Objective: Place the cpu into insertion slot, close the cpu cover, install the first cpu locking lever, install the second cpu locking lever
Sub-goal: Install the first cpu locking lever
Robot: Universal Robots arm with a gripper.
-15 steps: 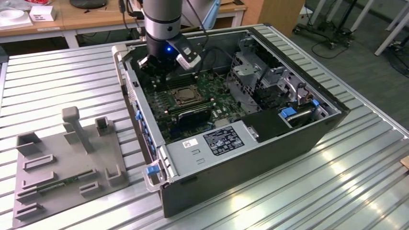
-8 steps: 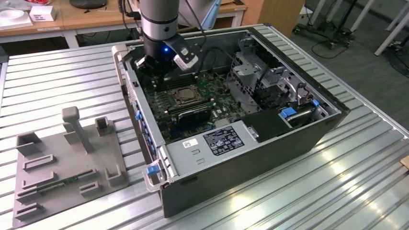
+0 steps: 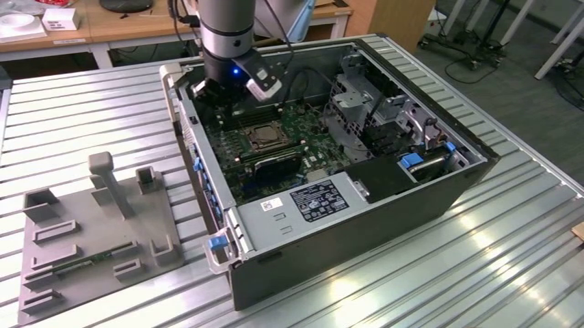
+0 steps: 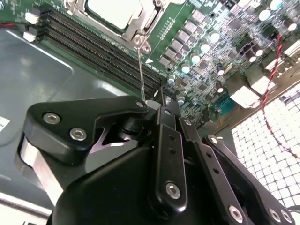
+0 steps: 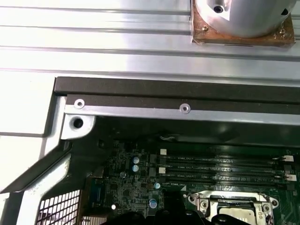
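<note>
The cpu (image 4: 112, 10) lies flat in the insertion slot (image 3: 264, 137), its pale metal top showing through the window of the cpu cover (image 4: 149, 16), which lies down over it. A thin wire locking lever (image 4: 140, 70) rises from the socket's corner to my gripper (image 4: 157, 104). The black fingers (image 4: 166, 140) are shut, and the lever's end meets their tips. I cannot tell whether the lever is clamped. In the exterior view the gripper (image 3: 219, 96) hangs inside the open computer case, just behind the socket. The socket's edge (image 5: 229, 206) also shows in the first wrist view.
Long black memory slots (image 4: 93, 42) run beside the socket. The case wall (image 5: 178, 91) stands close behind the arm. A drive cage (image 3: 365, 116) fills the case on the exterior view's right. A grey fixture plate (image 3: 91, 232) lies on the table at the exterior view's left.
</note>
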